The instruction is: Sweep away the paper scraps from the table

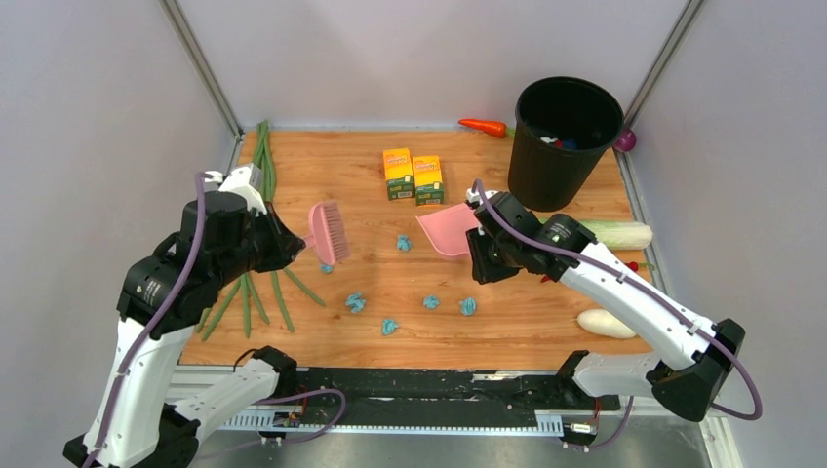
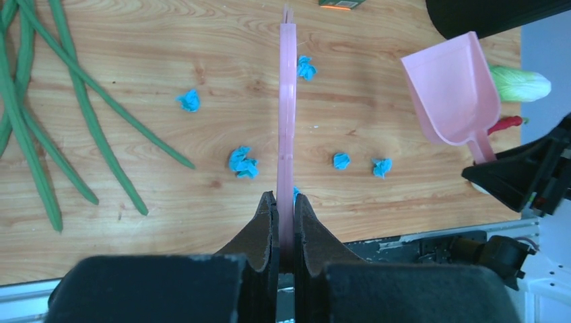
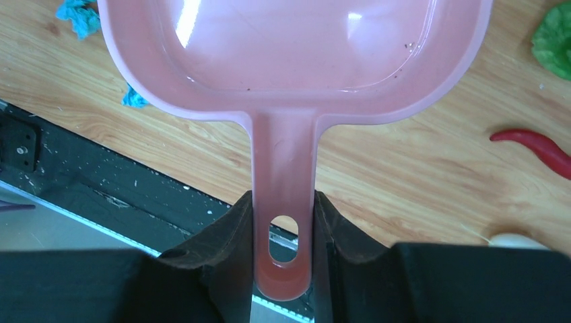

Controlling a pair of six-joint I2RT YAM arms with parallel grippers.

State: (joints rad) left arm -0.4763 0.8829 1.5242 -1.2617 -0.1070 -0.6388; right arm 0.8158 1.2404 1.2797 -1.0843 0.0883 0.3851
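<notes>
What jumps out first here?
Two pink tools: the left gripper clamps a brush at left-centre, the right gripper grips a dustpan by its handle at right-centre. Between and nearer than them, teal paper scraps dot the wooden table; a black bucket stands at the far right corner.

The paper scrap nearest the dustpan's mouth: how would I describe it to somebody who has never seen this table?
Find the black bucket at the far right corner of the table; in front of it the right gripper holds a pink dustpan. Just left of the dustpan's open mouth lies one blue paper scrap. Unlike the other scraps, it sits alone in front of the two yellow boxes.
</notes>
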